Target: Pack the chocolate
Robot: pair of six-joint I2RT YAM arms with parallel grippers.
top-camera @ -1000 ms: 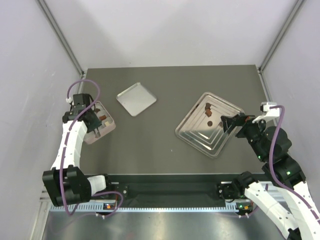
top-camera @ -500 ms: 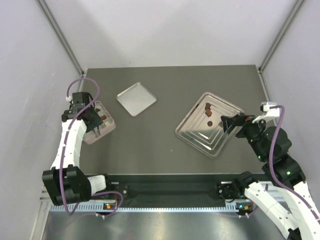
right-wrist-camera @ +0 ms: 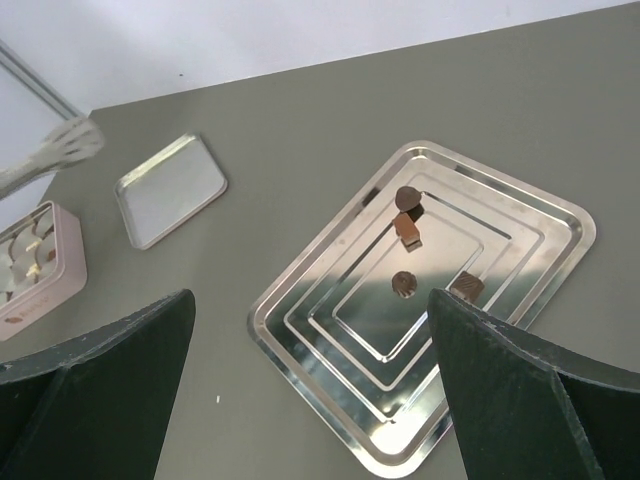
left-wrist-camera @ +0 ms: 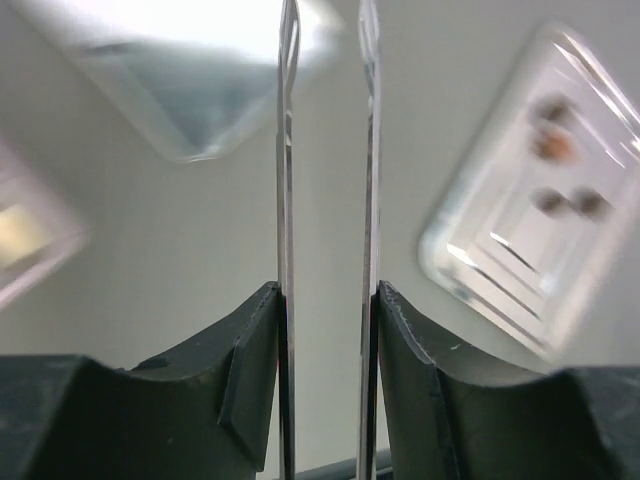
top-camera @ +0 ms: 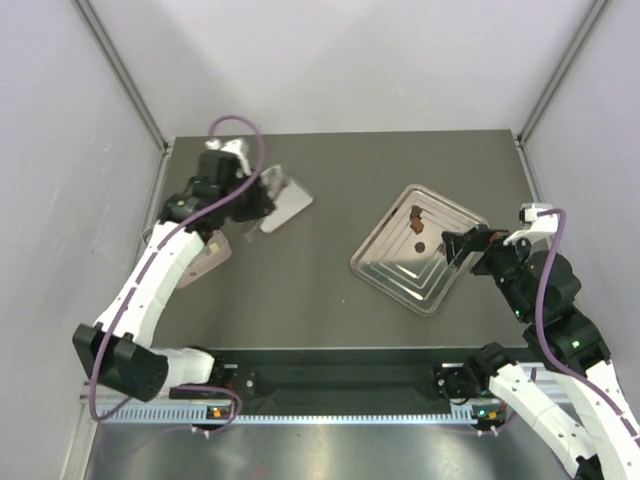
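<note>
Left gripper [left-wrist-camera: 328,40]: thin fingers part-way open, clear gap, nothing between them. A second ago it hung at the pink box [right-wrist-camera: 40,262]. Now it has swung over the silver lid [right-wrist-camera: 170,190]; can't tell if it touches. My guess is a piece was just dropped off. Right gripper [right-wrist-camera: 310,300]: spread wide, empty, unmoved beside the tray [right-wrist-camera: 330,350]. Chocolate [right-wrist-camera: 405,230]: four brown pieces on the tray, more in the box, so packing is unfinished.
</note>
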